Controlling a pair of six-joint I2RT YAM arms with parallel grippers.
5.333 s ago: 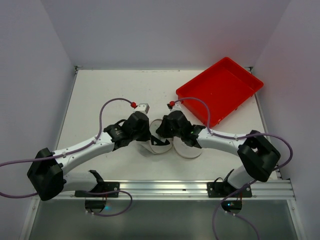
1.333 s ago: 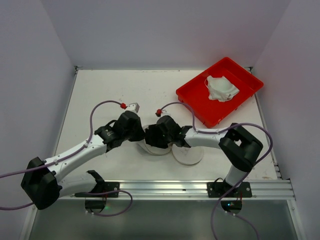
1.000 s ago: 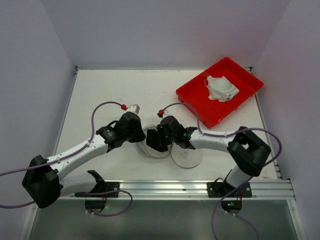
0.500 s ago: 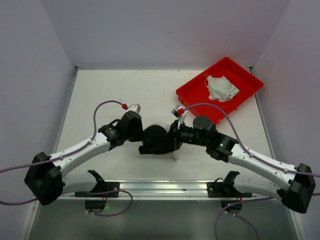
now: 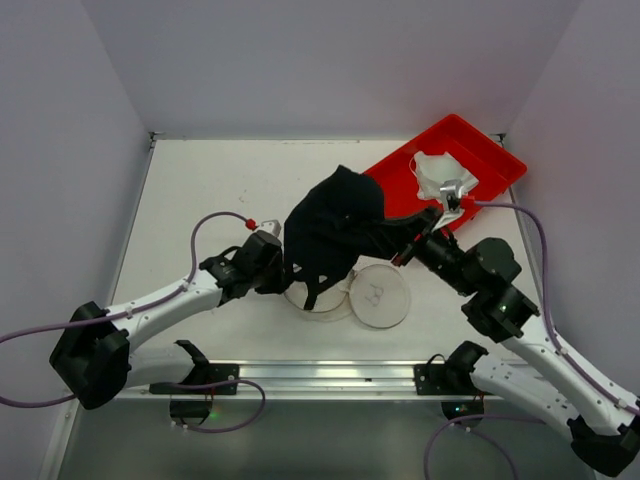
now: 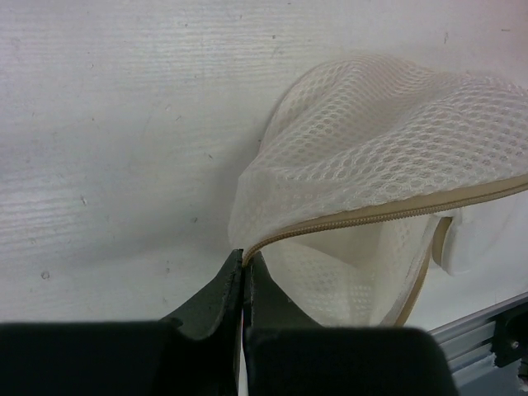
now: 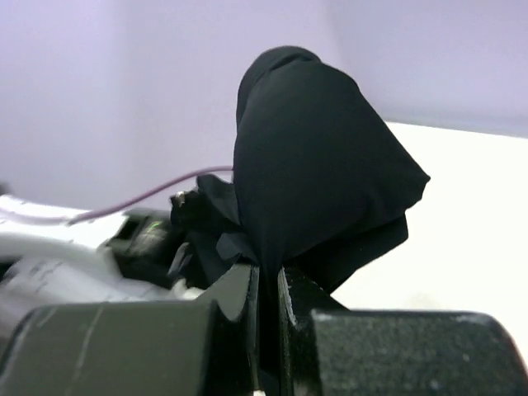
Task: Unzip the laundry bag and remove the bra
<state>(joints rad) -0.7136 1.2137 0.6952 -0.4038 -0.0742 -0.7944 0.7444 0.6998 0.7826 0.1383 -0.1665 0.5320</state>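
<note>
The left fingers [image 6: 228, 285] are shut together on the edge of the laundry bag [image 6: 371, 140], right at the end of its beige zip [image 6: 388, 216], whose teeth are parted so that the mesh gapes open. The bag is held low on the bench [image 5: 220, 190], between the two arms, with its flat round end bearing the small black icon [image 5: 378, 296] lying face up beside it. The right fingers [image 7: 235, 289] are clamped on the black bra [image 7: 313, 165], which is held raised above the bench and above the bag. From the top view the bra's thin straps [image 5: 310, 288] are seen hanging down over the bag's opening; whether they touch the mesh cannot be told. Toward the far right corner, a red tray [image 5: 495, 160] is seen with a white garment [image 5: 440, 178] lying in it.
</note>
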